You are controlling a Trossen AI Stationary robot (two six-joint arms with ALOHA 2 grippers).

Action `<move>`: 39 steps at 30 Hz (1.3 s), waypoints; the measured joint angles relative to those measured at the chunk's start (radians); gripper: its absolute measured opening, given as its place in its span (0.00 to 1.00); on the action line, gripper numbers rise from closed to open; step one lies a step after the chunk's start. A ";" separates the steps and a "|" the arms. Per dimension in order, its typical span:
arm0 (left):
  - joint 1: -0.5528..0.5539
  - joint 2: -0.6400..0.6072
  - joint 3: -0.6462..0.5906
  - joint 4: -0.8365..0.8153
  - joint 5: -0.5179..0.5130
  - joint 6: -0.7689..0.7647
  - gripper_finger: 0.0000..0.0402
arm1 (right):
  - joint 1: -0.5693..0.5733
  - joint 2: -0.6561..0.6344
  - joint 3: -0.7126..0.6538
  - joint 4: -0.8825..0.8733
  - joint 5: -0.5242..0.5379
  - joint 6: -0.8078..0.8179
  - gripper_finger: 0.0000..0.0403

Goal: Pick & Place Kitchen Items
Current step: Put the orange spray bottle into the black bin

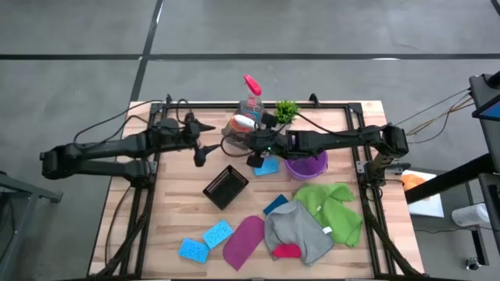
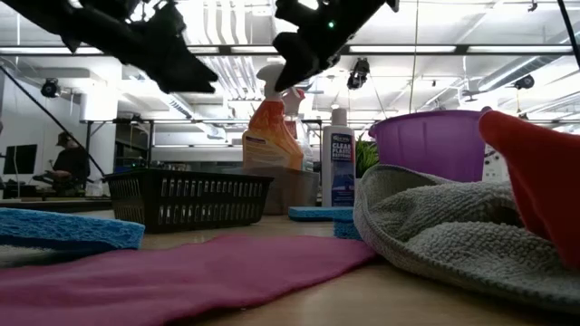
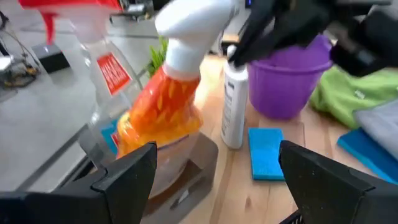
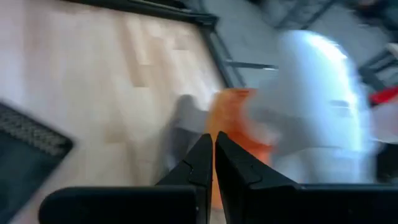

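Hovering beside the orange spray bottle (image 3: 163, 115), the left tool (image 1: 201, 154) is spreading its fingers wide, seemingly lining up a grasp. The right tool (image 1: 254, 160) is hanging pinched shut and empty beside the bottle's white spray head. Both tools are crowding the spray bottles, left of the purple bowl (image 1: 306, 166); free room is lying toward the black basket (image 1: 226, 186).
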State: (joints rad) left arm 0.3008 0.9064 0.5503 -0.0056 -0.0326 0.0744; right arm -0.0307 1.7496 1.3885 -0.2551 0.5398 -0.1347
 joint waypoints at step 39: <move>0.001 0.366 0.000 0.234 -0.205 -0.024 0.84 | -0.150 0.000 0.032 0.075 0.002 -0.046 0.04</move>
State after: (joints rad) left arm 0.3019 1.2720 0.5507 0.2287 -0.2378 0.0504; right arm -0.1802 1.7496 1.4208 -0.1799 0.5415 -0.1810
